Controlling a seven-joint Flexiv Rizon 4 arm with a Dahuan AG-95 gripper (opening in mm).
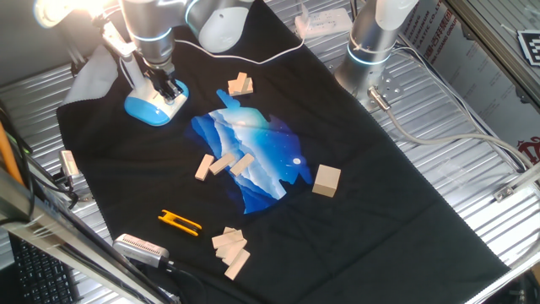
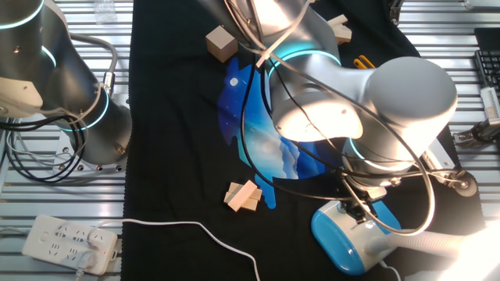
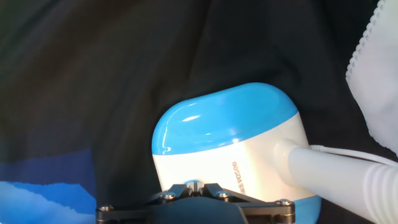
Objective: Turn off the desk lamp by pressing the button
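I hung my claw (image 1: pixel 167 88) straight over the lamp (image 1: pixel 154 108) at upper left, because its button sat hidden under me. I couldn't tell whether my fingers were wide or narrow.

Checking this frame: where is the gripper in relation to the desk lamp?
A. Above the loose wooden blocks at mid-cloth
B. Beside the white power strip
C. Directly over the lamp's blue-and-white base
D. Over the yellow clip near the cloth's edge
C: in one fixed view the gripper sits right on top of the desk lamp, and the hand view shows the lamp's base in the lower middle, just beyond the hand.
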